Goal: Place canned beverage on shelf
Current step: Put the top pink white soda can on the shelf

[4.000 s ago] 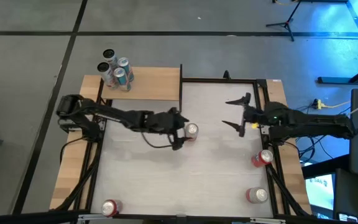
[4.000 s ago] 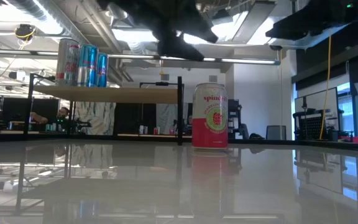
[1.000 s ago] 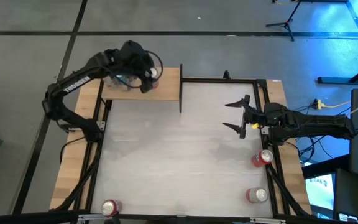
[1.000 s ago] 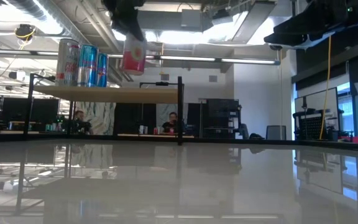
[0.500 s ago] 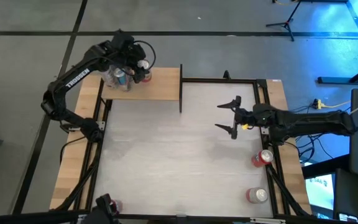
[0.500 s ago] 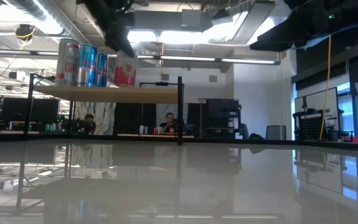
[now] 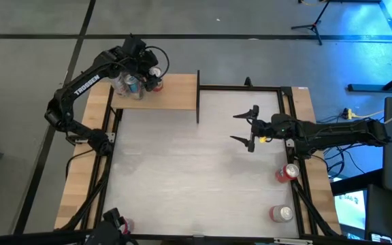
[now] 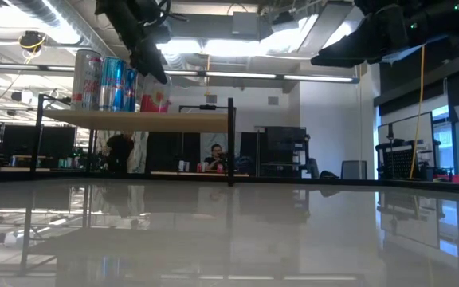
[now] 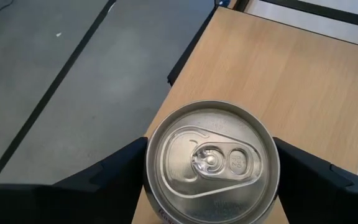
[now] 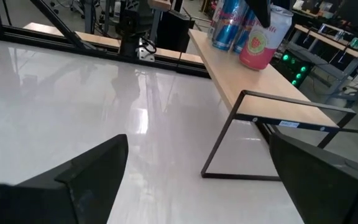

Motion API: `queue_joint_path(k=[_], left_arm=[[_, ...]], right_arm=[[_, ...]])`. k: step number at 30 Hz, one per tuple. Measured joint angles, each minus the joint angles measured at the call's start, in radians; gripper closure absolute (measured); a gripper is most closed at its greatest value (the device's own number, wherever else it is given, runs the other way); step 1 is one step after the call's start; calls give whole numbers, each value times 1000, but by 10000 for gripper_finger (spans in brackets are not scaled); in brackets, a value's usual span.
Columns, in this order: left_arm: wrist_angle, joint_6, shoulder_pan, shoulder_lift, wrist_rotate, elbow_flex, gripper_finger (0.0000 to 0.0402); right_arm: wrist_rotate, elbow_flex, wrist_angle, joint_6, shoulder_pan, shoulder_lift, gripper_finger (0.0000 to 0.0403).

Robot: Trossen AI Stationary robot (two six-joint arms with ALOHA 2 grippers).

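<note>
The pink-and-white can (image 7: pixel 155 75) is at the left part of the tan wooden shelf (image 7: pixel 175 92), next to four cans (image 7: pixel 128 83) that stand there. My left gripper (image 7: pixel 152 72) is over it and opening to release it. The left wrist view looks down on the can's silver top (image 9: pixel 211 158). In the low view the can (image 8: pixel 156 100) is down at the shelf board (image 8: pixel 182 119). My right gripper (image 7: pixel 245 127) is open and empty above the right half of the white tabletop. My left gripper has the can between its two fingers, one on each opposite side of the can's wall (image 9: pixel 151 180) below the top rim. The fingers (image 9: pixel 303 177) come from above, pointing down. The can is upright, its base at the shelf board (image 10: pixel 253 62).
The shelf stands raised on a black frame (image 8: pixel 231 143) at the table's far left. Two red cans (image 7: pixel 288 172) (image 7: pixel 282 214) stand at the table's right edge, another (image 7: pixel 121 225) at the near left. People show in the room behind the table (image 8: pixel 213 155).
My left gripper has carried the pink can toward the shelf's left end and up, from the tabletop to the board beside the four cans. My right gripper has gone toward the table's left, still open.
</note>
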Motion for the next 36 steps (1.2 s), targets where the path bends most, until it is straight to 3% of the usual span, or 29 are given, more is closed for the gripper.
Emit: queue_joint_path(k=[17, 27, 36], left_arm=[[8, -19, 0, 0, -33, -1, 105], [19, -9, -4, 0, -121, -1, 41], [23, -25, -51, 0, -167, 48, 35]], right_arm=[[0, 0, 2, 2, 0, 0, 15], [0, 0, 2, 2, 0, 0, 15], [0, 0, 2, 2, 0, 0, 15]])
